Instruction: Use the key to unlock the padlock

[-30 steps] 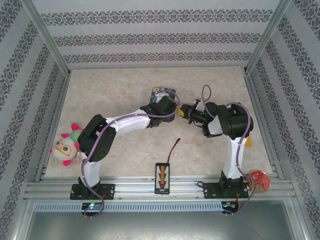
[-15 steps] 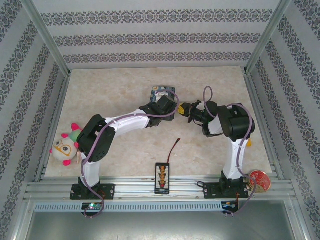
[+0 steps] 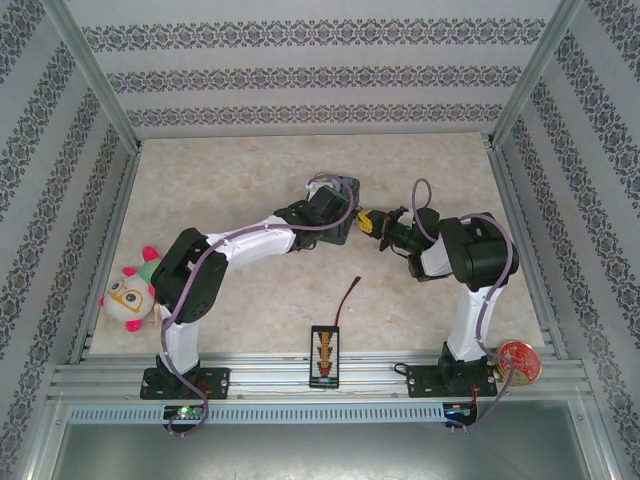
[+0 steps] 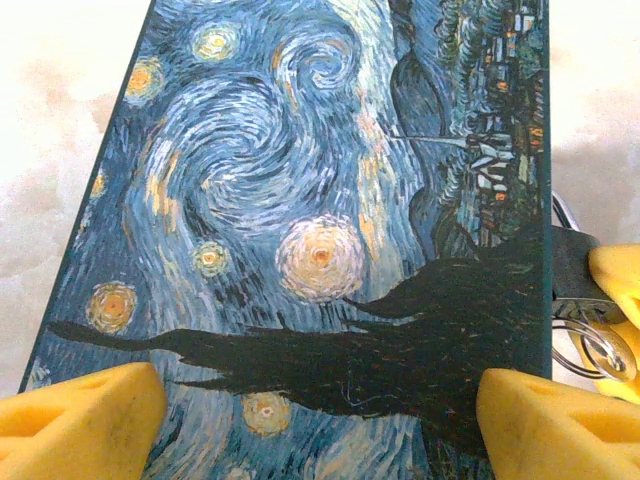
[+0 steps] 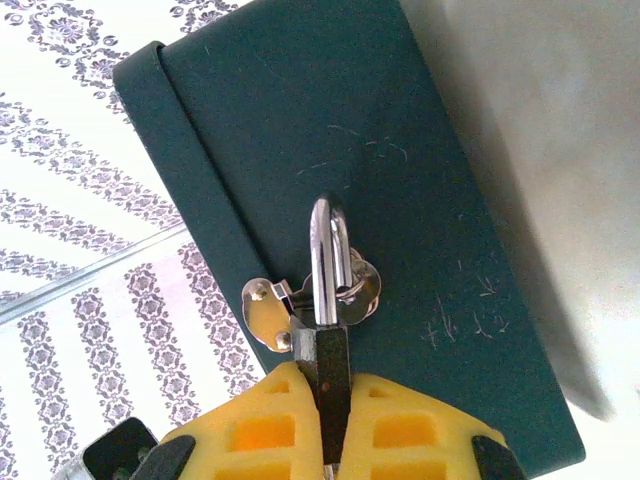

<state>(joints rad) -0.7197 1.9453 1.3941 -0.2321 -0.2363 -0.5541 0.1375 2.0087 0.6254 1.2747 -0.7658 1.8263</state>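
The blue Starry Night tin (image 4: 300,180) is under my left gripper's (image 4: 320,425) yellow fingertips (image 4: 80,420), which are apart. In the top view the tin (image 3: 347,200) is at the table's middle, with my left gripper (image 3: 335,212) on it and my right gripper (image 3: 368,220) against its right side. The small black padlock (image 5: 328,365) hangs by its silver shackle from the tin's hasp (image 5: 265,310), and my right gripper (image 5: 330,420) is shut on its body. Small silver key-ring parts (image 5: 362,288) sit beside the shackle. I cannot pick out the key itself.
A plush toy (image 3: 130,290) lies at the left edge. A black connector box (image 3: 325,355) and a thin red-and-black wire (image 3: 348,298) sit near the front middle. A red round object (image 3: 520,360) rests at the front right. Patterned walls enclose the table.
The left gripper has stayed over the tin, which has turned a little. The right gripper has stayed against the tin's side while its arm shifted right.
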